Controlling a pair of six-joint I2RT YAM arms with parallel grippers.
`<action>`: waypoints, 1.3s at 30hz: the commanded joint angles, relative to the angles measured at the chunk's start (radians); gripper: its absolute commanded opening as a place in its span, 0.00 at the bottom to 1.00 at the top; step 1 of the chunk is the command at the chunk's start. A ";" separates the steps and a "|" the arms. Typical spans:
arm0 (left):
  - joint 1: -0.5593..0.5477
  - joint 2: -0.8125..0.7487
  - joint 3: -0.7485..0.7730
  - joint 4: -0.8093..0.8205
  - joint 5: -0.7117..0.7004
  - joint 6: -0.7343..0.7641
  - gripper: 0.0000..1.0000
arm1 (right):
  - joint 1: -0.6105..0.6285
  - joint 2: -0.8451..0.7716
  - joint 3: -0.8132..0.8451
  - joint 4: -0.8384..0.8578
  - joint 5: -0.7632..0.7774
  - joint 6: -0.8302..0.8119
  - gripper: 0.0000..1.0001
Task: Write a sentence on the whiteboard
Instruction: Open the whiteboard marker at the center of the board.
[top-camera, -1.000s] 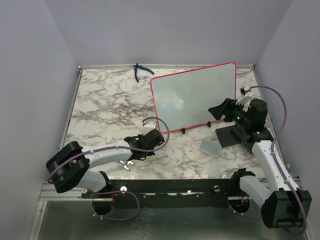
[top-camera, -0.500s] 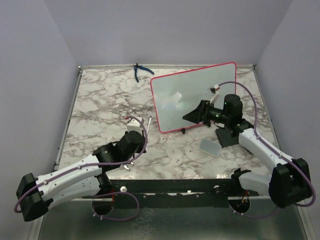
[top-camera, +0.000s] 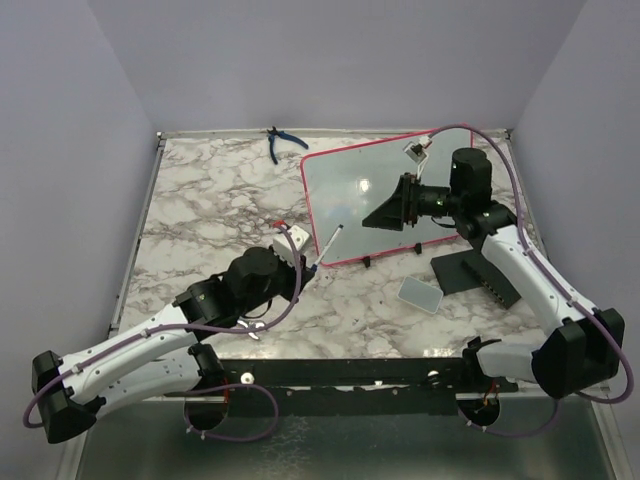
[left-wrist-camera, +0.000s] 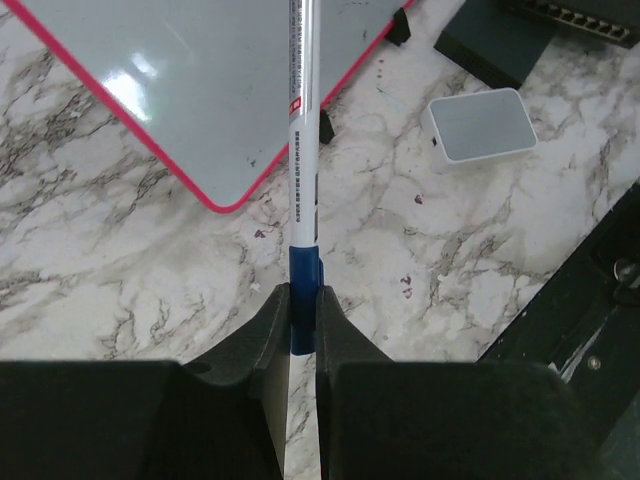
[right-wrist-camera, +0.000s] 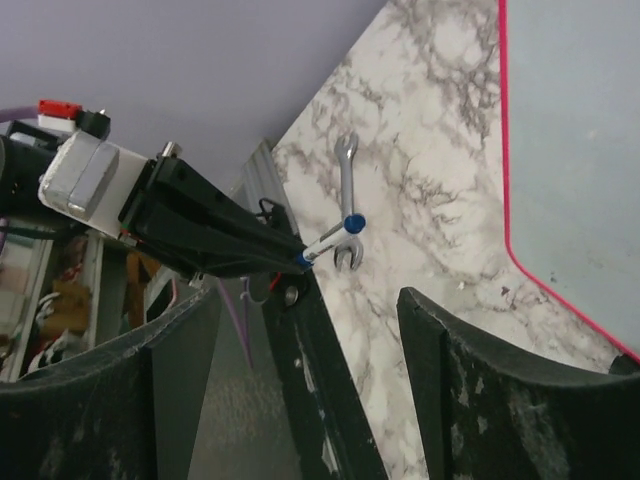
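This is looking like a robotics lab bench set up as a test cell: two white-and-black robot arms, the left arm and the right arm, are sitting bolted to a black bar at the near edge of a marble-patterned table. Plain lavender walls are boxing the table in on three sides, purple cables are trailing from the arms, and loose tools, blue-handled pliers and a small wrench, are lying on the top.

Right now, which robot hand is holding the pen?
The left gripper: it is shut on the white marker, which points toward the whiteboard. The right gripper is open and empty, up over the whiteboard.
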 joint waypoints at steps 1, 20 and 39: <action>-0.007 0.041 0.054 0.012 0.195 0.180 0.00 | 0.005 0.112 0.089 -0.371 -0.208 -0.193 0.76; -0.014 0.153 0.082 0.074 0.342 0.267 0.00 | 0.066 0.221 0.049 -0.441 -0.192 -0.243 0.62; -0.014 0.195 0.091 0.102 0.307 0.256 0.00 | 0.113 0.236 0.020 -0.426 -0.232 -0.240 0.42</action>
